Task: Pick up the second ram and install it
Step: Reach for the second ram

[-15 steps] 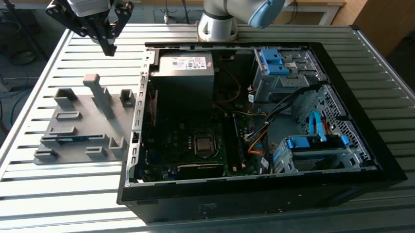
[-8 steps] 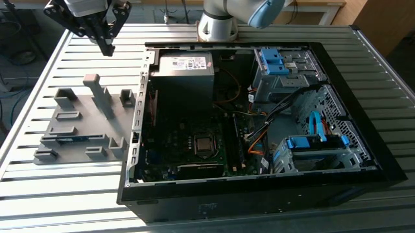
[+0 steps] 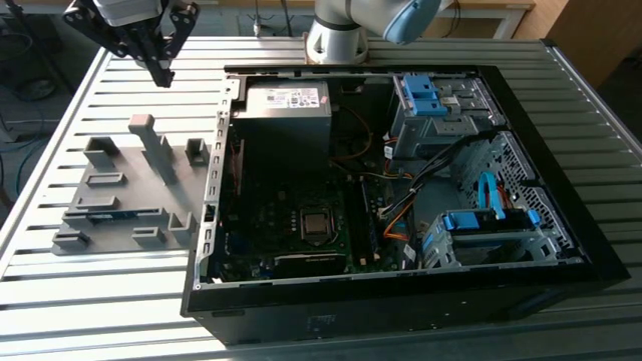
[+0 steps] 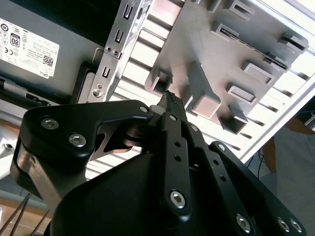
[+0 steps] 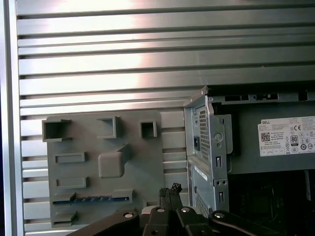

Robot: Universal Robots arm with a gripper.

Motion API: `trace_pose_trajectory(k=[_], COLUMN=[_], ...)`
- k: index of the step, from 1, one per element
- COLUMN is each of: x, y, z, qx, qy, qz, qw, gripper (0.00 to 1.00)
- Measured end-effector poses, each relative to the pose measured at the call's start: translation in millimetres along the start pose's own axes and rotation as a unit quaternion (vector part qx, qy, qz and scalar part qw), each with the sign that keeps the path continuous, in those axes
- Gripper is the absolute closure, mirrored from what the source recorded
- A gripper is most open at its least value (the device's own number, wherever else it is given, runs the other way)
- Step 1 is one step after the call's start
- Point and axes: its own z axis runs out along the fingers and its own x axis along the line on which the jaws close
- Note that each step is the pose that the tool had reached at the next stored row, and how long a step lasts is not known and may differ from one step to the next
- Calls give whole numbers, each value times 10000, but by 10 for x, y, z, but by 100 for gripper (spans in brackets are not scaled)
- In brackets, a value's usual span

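In the exterior view the gripper [image 3: 162,77] hangs above the slatted metal table [image 3: 101,301] at about twelve o'clock from the grey holder block [image 3: 113,197]. In both wrist views its fingers are pressed tip to tip with nothing between them [image 4: 170,98] [image 5: 171,189]. The second ram [image 3: 107,215] lies flat on edge in a slot of the holder, a blue-green strip with dark chips in the first wrist view [image 5: 91,199], and the block sits at about nine o'clock from the open computer case [image 3: 401,308], just beside its side wall.
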Motion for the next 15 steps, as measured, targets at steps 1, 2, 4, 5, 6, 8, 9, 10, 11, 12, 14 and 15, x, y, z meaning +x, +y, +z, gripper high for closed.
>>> trace_pose_trajectory(k=[1, 2, 4, 5, 6, 8, 9, 10, 11, 12, 14, 15], x=[6, 12, 22, 28, 34, 47, 53, 58, 62, 69, 83, 90], y=[0, -1, -2, -2, -3, -4, -4, -4, -5, -5, -6, -7], z=[0, 0, 1, 1, 0, 1, 1, 1, 2, 1, 2, 2], qx=[0, 0, 0, 0, 0, 0, 0, 0, 0, 0, 0, 0], qy=[0, 0, 0, 0, 0, 0, 0, 0, 0, 0, 0, 0], qz=[0, 0, 0, 0, 0, 0, 0, 0, 0, 0, 0, 0], qw=[10000, 10000, 10000, 10000, 10000, 10000, 10000, 10000, 10000, 10000, 10000, 10000], gripper=[89, 89, 89, 89, 89, 89, 89, 89, 89, 89, 89, 89])
